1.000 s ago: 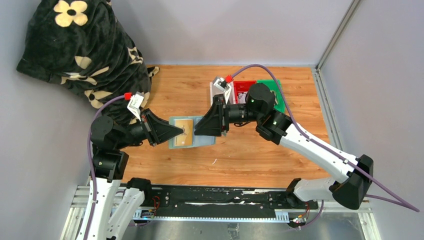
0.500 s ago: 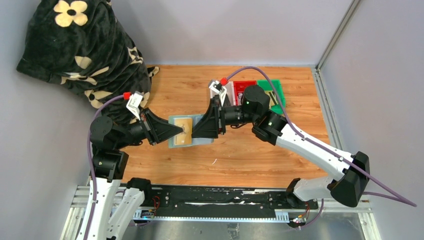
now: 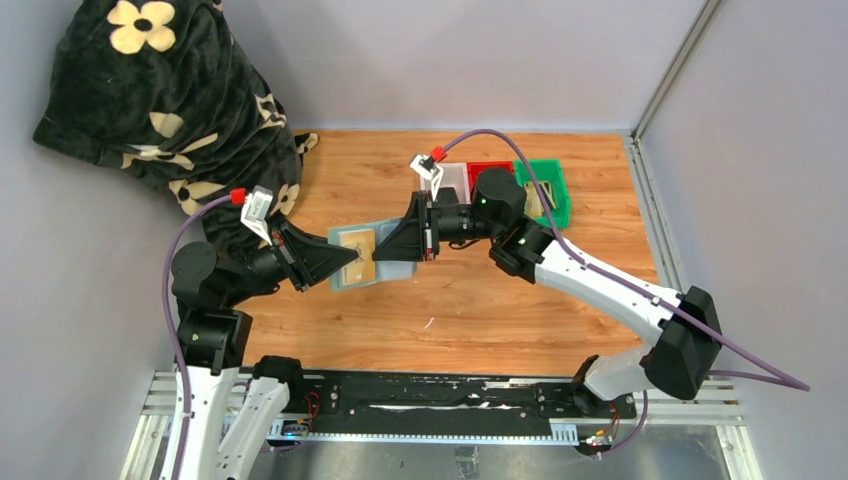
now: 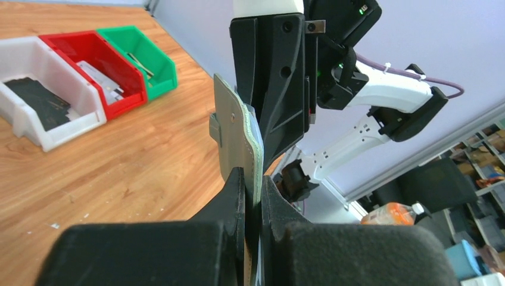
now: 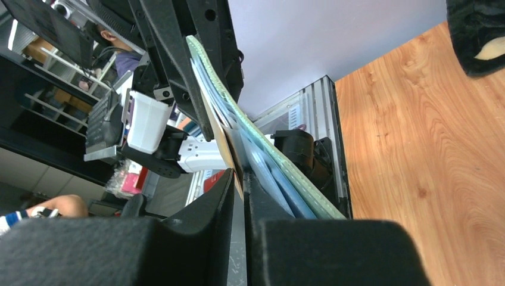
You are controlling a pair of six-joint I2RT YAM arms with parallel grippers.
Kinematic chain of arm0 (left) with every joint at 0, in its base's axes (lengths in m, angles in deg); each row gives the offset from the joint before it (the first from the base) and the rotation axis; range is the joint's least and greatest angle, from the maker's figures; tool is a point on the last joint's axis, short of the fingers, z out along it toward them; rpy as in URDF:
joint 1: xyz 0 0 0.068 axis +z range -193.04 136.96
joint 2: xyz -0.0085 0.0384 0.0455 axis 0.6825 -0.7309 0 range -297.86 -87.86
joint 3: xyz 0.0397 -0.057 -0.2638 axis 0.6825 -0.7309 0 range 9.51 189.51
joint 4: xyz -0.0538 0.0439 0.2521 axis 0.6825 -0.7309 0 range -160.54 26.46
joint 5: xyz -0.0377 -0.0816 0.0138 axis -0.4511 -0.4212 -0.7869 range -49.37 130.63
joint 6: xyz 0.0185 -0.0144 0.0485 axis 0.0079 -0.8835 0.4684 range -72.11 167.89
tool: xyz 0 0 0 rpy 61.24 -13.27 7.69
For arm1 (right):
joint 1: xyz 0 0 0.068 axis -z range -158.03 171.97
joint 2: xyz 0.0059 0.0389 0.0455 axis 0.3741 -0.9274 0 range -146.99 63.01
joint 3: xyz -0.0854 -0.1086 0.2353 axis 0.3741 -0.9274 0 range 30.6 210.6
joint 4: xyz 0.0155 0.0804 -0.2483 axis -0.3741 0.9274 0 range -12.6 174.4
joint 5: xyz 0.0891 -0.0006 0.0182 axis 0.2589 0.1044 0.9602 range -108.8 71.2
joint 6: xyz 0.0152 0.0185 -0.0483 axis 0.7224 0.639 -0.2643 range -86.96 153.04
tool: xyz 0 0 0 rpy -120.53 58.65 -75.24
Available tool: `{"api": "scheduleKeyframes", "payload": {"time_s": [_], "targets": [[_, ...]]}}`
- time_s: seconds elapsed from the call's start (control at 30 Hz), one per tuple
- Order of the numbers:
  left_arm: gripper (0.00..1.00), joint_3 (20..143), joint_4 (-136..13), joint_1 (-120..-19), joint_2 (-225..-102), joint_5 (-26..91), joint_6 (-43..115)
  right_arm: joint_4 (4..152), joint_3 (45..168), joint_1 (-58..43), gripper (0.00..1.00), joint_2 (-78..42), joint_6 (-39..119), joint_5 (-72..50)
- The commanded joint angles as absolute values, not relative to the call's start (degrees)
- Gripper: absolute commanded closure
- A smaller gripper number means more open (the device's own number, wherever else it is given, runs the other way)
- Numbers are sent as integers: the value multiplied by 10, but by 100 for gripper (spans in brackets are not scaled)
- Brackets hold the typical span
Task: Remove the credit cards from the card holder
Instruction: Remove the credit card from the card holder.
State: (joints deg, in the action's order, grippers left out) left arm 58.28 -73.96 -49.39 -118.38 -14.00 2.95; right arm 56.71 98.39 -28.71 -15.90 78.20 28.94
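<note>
The sage-green card holder [image 3: 343,280] hangs open in the air between my two grippers, above the wooden table. My left gripper [image 3: 352,258] is shut on its left edge. In the left wrist view the fingers [image 4: 238,190] pinch the holder [image 4: 235,128] edge-on. A tan-gold credit card [image 3: 364,268] lies on the holder's inner pockets. My right gripper [image 3: 382,252] is shut on that card's edge. In the right wrist view the card [image 5: 221,140] runs between the fingers [image 5: 223,190], beside the green holder [image 5: 280,167]. The white card is hidden.
White [image 3: 455,180], red [image 3: 490,170] and green [image 3: 548,190] bins stand at the back right, also in the left wrist view [image 4: 89,77]. A black flowered blanket [image 3: 170,100] lies heaped at the back left. Grey walls close the sides.
Both grippers and the card holder have moved slightly left. The holder has tilted. The right arm has moved slightly left and uncovered more of the green bin.
</note>
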Motion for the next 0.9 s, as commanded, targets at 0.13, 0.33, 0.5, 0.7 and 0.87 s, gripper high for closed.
{"api": "scheduleKeyframes", "payload": {"time_s": [0.13, 0.33, 0.5, 0.7, 0.87], "targets": [[97, 577, -737, -508, -1177, -176, 35, 479, 972, -313, 100, -185, 816, 250], [95, 582, -732, -508, -1179, -181, 33, 436, 927, -304, 100, -161, 831, 264], [99, 582, -725, -508, -1181, -182, 23, 366, 881, -293, 100, -136, 866, 279], [100, 579, -715, -508, -1180, -176, 11, 334, 880, -301, 74, -146, 883, 279], [100, 583, -716, -508, -1178, -170, 9, 454, 914, -320, 64, -146, 814, 224]]}}
